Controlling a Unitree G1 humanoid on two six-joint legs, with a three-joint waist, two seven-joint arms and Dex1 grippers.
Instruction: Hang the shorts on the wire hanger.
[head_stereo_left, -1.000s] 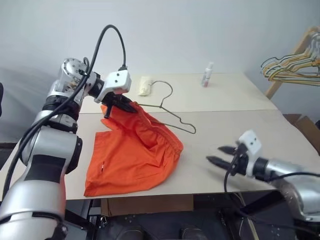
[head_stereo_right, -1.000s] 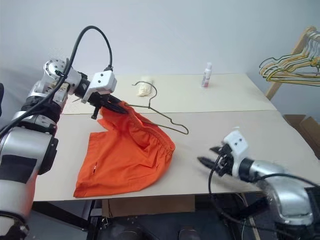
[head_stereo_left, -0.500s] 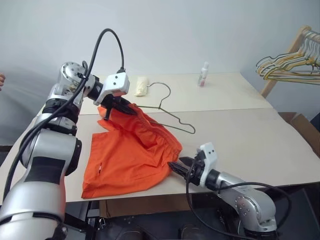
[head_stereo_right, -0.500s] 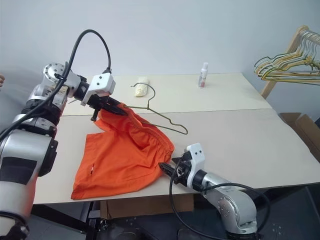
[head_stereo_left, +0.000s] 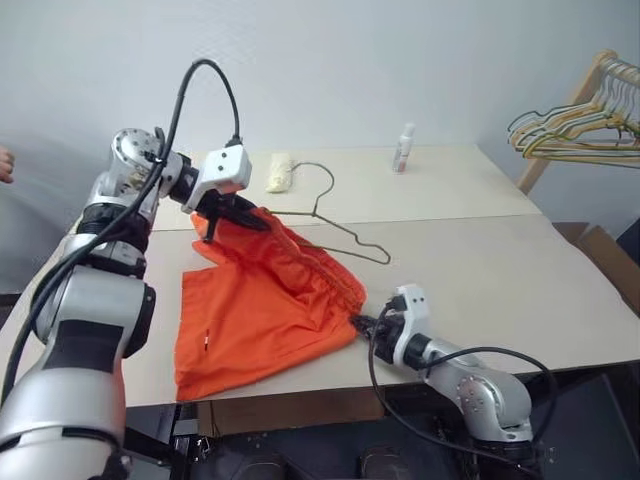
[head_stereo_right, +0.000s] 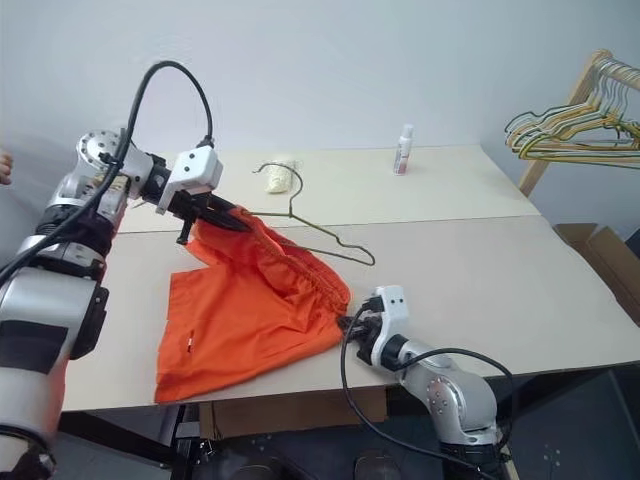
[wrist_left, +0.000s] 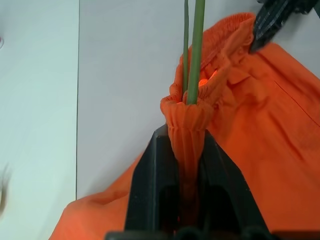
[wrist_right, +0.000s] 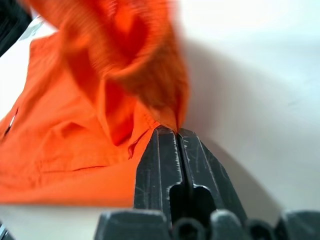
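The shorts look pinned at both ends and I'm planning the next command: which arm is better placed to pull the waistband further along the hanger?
Probably the right. The right gripper is shut on the shorts' free waistband end, while the left gripper clamps cloth around the wire hanger, anchoring it.

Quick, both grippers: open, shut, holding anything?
Left gripper: shut on the shorts waistband, by the wire hanger.
Right gripper: shut on the shorts' edge.

The right claw, a second ago open and well clear of the shorts at the worktop's near edge, is now at the shorts' right waistband corner, pinched shut on the fabric.
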